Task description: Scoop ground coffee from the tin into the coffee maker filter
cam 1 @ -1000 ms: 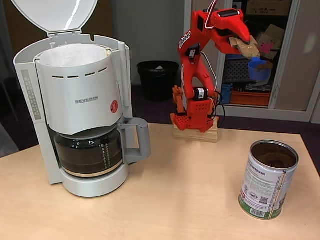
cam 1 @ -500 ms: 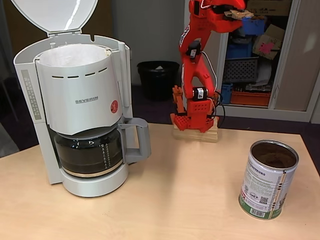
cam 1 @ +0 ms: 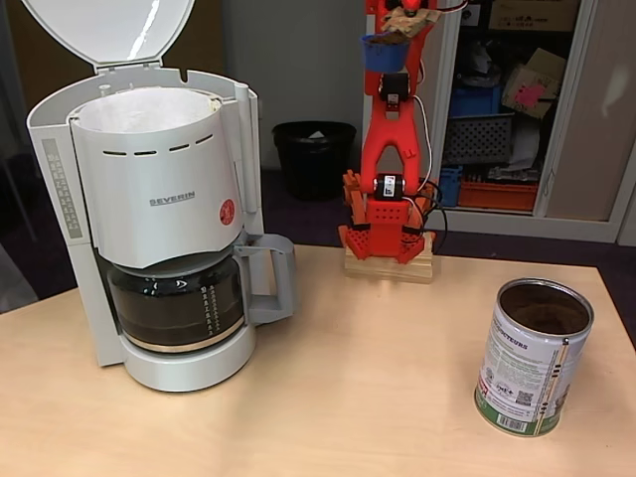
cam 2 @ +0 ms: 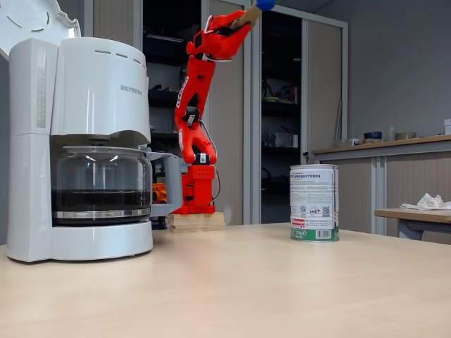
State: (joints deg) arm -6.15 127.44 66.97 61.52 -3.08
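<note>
The tin (cam 1: pixel 534 358) stands upright at the table's right front, with dark brown grounds inside; it also shows in the other fixed view (cam 2: pixel 314 203). The coffee maker filter (cam 1: pixel 147 105) is white paper lining the top basket of the white Severin machine (cam 1: pixel 164 214) on the left. My red arm is stretched upward from its base. The gripper (cam 1: pixel 405 14) is at the top edge, shut on the tan handle of a blue scoop (cam 1: pixel 386 52). Seen from the side, the gripper (cam 2: pixel 238 18) and scoop (cam 2: pixel 265 4) are high between the machine and the tin, above both.
The machine's hinged lid (cam 1: pixel 109 30) stands open above the basket. A glass carafe (cam 1: pixel 177 303) with dark liquid sits under it. My arm's base is on a wooden block (cam 1: pixel 390 266) at the table's back edge. A black bin (cam 1: pixel 313 154) and open shelves stand behind.
The arm has swung up and to the left, carrying the blue scoop from the right of its shoulder to straight above its base. The tin and coffee maker have not moved.
</note>
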